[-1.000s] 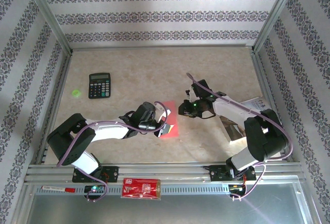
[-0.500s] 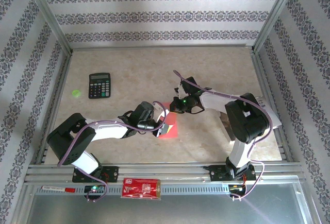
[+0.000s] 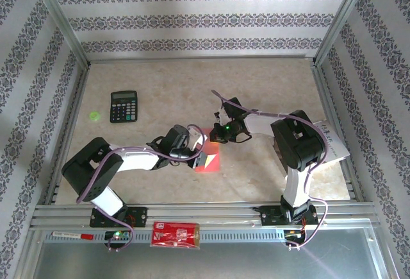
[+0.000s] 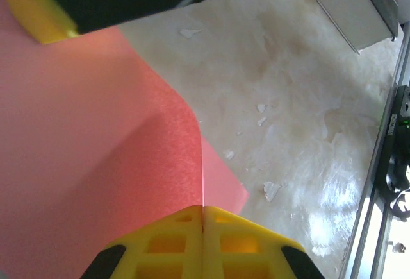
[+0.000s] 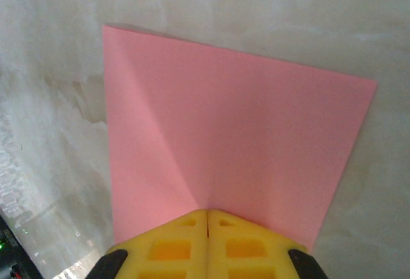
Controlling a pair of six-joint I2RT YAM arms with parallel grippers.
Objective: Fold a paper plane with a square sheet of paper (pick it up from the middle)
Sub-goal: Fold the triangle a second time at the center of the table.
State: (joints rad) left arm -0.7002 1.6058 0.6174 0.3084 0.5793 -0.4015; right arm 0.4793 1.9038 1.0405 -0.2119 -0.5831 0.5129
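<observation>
Early fold, I judge (no dart yet): the square sheet of paper (image 3: 210, 162) sits on the bench (image 3: 160, 74) just below centre of the top view, left pincer (image 4: 203, 224) and right pincer (image 5: 207, 224) each pinched shut on it, so next I'd carry one edge over and crease squarely.

Your cell: patterned walls around a pale marbled table.
You have white wallpaper (image 3: 192, 19) with dark floral bands on the far, left and right sides, framed by aluminium posts (image 3: 59, 19). The table top (image 3: 192, 86) is beige and mottled like stone, with a bright sheen toward the near right corner. Along the near edge runs a slotted metal rail (image 3: 243, 234), and nearer still a plain grey metal sheet (image 3: 256, 260). The light is even and soft.
</observation>
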